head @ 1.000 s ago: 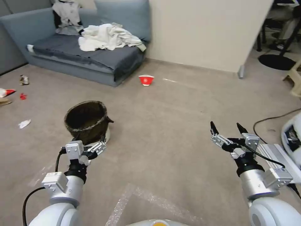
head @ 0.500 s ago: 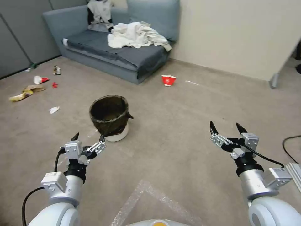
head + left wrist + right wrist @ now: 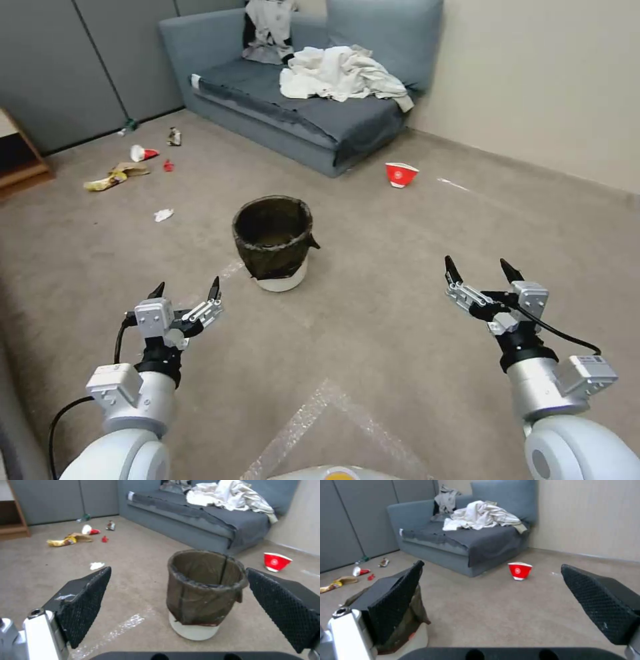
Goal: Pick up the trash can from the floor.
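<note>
Carpet everywhere, basically: the floor [image 3: 373, 347] was flat beige-grey short pile with a strip of clear tape stuck down close to the robot. Against the far wall sat a grey-blue sofa [image 3: 320, 100] with a heap of white laundry [image 3: 343, 72] dumped on it.

The trash can [image 3: 274, 241] stood upright out on the open floor, in front of the sofa and well apart from it, dark crinkled liner folded over the rim and a bit of white bin showing at the bottom. From the left wrist camera the trash can [image 3: 203, 592] lined up between the two black fingers.

The left gripper [image 3: 186, 290] hovered above the floor just short of the can, jaws spread wide, nothing in them. The right gripper [image 3: 483, 268] was off to the right, well apart from the can, also wide open and holding nothing.

A red-and-white paper bowl [image 3: 401, 175] lay near the sofa's corner, and some litter [image 3: 123, 175] was scattered toward the floor's far left.
</note>
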